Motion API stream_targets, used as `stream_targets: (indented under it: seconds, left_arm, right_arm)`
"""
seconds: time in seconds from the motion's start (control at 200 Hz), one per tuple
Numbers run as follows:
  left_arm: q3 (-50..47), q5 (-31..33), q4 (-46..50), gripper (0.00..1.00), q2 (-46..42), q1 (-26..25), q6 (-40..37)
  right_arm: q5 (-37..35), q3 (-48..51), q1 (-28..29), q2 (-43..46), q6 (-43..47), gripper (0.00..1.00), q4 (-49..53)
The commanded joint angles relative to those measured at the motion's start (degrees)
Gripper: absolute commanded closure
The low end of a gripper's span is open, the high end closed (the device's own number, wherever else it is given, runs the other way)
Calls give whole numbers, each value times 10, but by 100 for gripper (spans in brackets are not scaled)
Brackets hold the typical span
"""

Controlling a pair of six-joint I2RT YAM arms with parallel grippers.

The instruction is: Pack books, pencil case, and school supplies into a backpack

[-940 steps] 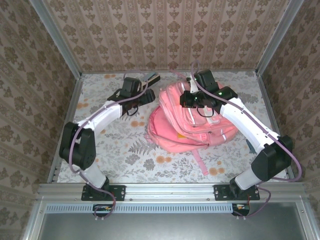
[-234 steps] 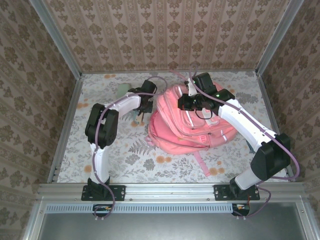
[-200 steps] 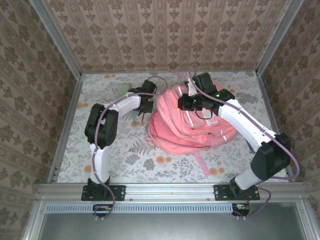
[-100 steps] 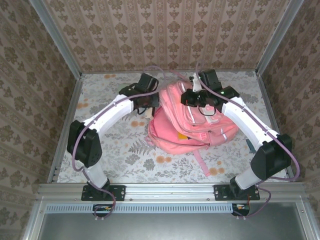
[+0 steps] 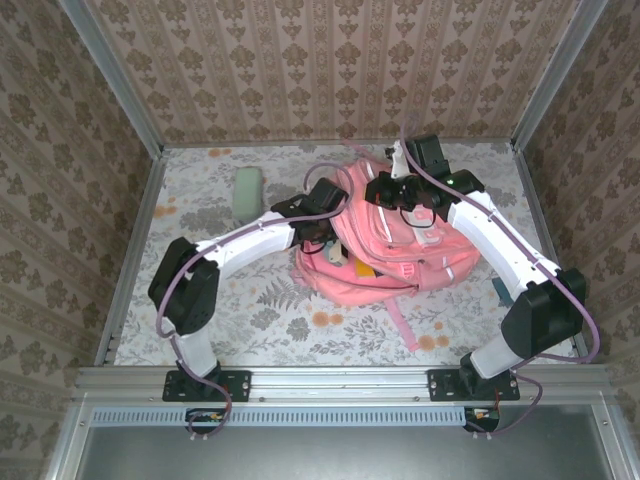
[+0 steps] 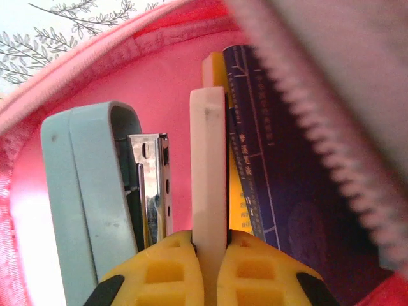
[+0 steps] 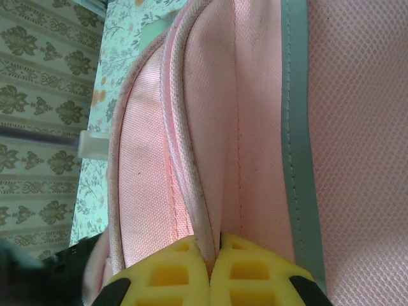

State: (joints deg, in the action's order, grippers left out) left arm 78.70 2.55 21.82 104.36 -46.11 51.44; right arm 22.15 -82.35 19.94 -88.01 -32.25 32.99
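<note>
Right tool pinching pink backpack seam, grey trim alongside, floral tabletop behind

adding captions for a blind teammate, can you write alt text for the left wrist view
The left gripper is shut on a pale stick, holding it inside the open pink backpack. A teal stapler lies to its left; a yellow book and a navy book sit to its right.
</note>
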Motion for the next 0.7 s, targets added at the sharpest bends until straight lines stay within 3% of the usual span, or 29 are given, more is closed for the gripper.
stream_targets:
  seconds: [0.0, 0.07, 0.18, 0.255, 0.365, 0.44, 0.695]
  left_arm:
    - [29, 18, -17, 98, 41, -4, 25]
    - [48, 24, -3, 94, 64, -5, 23]
    - [59, 21, 5, 74, 77, -6, 17]
    - [55, 20, 2, 68, 67, -6, 15]
    - [50, 19, 8, 49, 44, -6, 7]
    - [46, 26, 22, 42, 18, -6, -4]
    - [-8, 42, 46, 39, -86, 25, -63]
  right_arm:
    - [23, 3, -3, 39, -19, 100, -52]
    - [23, 8, -3, 43, -19, 100, -51]
    - [25, 15, -3, 49, -18, 100, -50]
    - [24, 19, -3, 52, -15, 100, -48]
    - [27, 23, -3, 51, -14, 100, -49]
    - [29, 24, -3, 50, -13, 100, -49]
    - [39, 19, -3, 39, -12, 100, -51]
